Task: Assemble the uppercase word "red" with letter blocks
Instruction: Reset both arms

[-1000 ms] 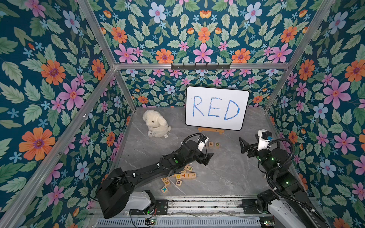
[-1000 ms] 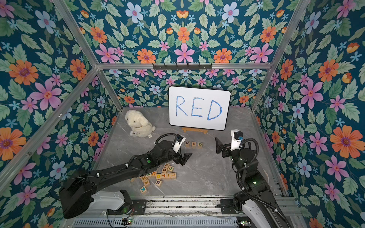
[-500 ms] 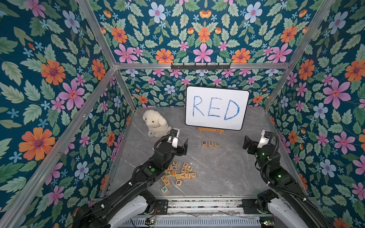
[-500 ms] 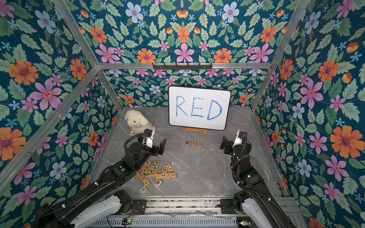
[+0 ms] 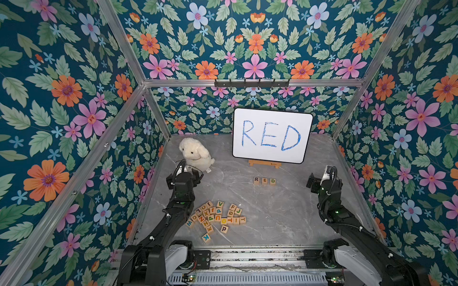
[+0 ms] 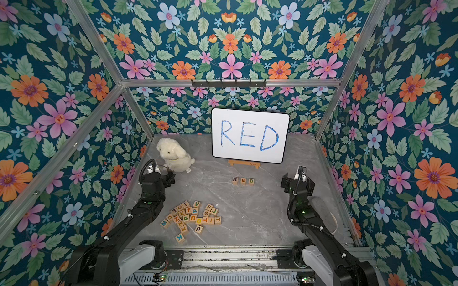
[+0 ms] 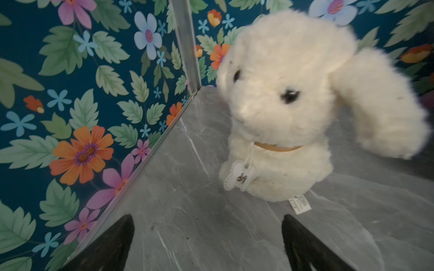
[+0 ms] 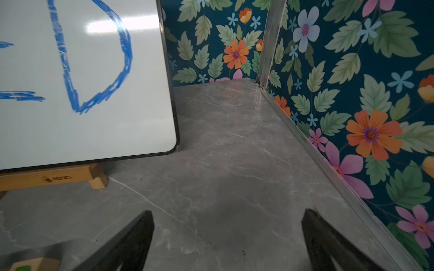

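Observation:
Three letter blocks stand in a row reading R (image 5: 257, 180), E (image 5: 264, 181), D (image 5: 272, 181) on the grey table in front of the whiteboard, and the row (image 6: 243, 181) shows in both top views. Neither gripper touches them. My left gripper (image 5: 186, 173) (image 7: 207, 218) is open and empty at the left, just in front of the plush dog. My right gripper (image 5: 323, 177) (image 8: 229, 212) is open and empty near the right wall. A corner of the green D block (image 8: 30, 265) shows in the right wrist view.
A pile of several loose letter blocks (image 5: 215, 218) lies at the front left beside my left arm. A white plush dog (image 5: 195, 154) (image 7: 281, 105) sits at the back left. The whiteboard (image 5: 271, 135) with RED in blue stands on a wooden easel (image 5: 264, 163). Flowered walls close in on three sides.
My left gripper has drawn away from the block row to the left, ending in front of the plush dog. My right gripper has pulled back toward the right wall. The row has not moved.

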Tool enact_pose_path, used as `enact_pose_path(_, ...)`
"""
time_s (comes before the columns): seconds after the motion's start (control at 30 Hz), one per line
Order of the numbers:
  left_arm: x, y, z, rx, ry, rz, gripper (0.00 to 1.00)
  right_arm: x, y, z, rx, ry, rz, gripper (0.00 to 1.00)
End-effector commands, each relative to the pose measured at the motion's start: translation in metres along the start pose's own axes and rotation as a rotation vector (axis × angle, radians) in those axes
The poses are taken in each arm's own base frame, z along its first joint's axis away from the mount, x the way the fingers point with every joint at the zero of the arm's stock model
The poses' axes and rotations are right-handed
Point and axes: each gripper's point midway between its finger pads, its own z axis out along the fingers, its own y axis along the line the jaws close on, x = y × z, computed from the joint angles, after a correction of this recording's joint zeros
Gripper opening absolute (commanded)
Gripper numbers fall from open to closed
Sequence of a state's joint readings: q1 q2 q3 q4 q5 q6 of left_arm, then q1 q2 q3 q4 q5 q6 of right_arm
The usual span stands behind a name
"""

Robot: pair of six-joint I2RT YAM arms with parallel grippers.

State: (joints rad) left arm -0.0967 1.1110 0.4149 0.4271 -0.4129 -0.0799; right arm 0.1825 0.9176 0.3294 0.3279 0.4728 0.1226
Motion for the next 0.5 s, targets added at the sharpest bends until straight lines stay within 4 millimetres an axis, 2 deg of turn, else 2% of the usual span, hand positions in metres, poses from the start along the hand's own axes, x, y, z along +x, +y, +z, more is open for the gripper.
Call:
enact_pose_path(0.0,-0.007,-0.006,0.009,0.057,-0.087,-0.089,0.99,-0.013,0.008,0.004,-0.041,-0.061,0.024,0.99)
enact_pose_path(0.17,0.022,-0.009,0.029,0.034,-0.066,-0.075,0.99,0.008,0.013,0.016,-0.051,-0.043,0.007,0.99)
enact_pose_path(0.27,0.023,-0.005,0.031,0.018,-0.102,-0.101,0.99,0.013,0.017,0.021,-0.072,-0.073,0.003,0.99)
enact_pose_path(0.33,0.019,-0.011,0.032,0.049,-0.128,-0.086,0.99,0.021,0.023,0.026,-0.098,-0.057,-0.035,0.99)
enact_pose_path(0.47,0.023,-0.019,0.034,0.100,-0.163,-0.056,0.99,0.019,0.037,0.037,-0.156,-0.057,-0.104,0.99)
